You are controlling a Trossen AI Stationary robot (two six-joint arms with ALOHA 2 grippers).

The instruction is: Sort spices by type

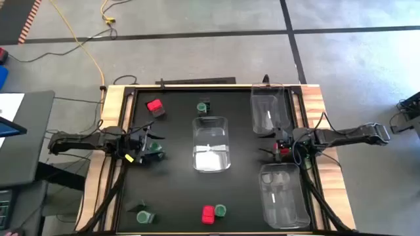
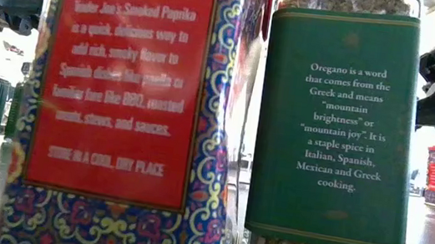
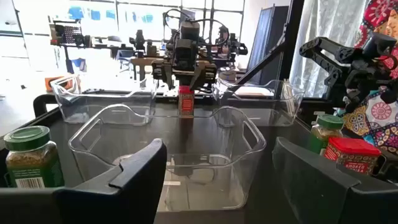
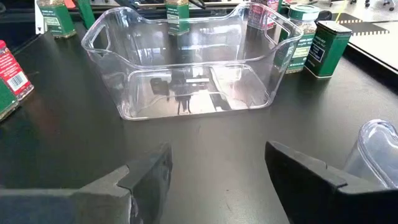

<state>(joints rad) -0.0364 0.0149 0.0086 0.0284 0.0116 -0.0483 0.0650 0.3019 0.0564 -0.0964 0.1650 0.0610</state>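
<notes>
My left gripper stands open at the table's left, facing the clear middle bin. Nothing is between its fingers. A green-topped jar stands on the table just outside one finger. My right gripper stands open at the table's right, with only bare table between its fingers. A red spice tin stands on the table under it. A red box and a dark tin stand far back. A red box and green jar stand at the near edge.
Two more clear bins stand at the right, one far and one near. Another green jar stands near left. In the low view the paprika tin and oregano jar block most of the table.
</notes>
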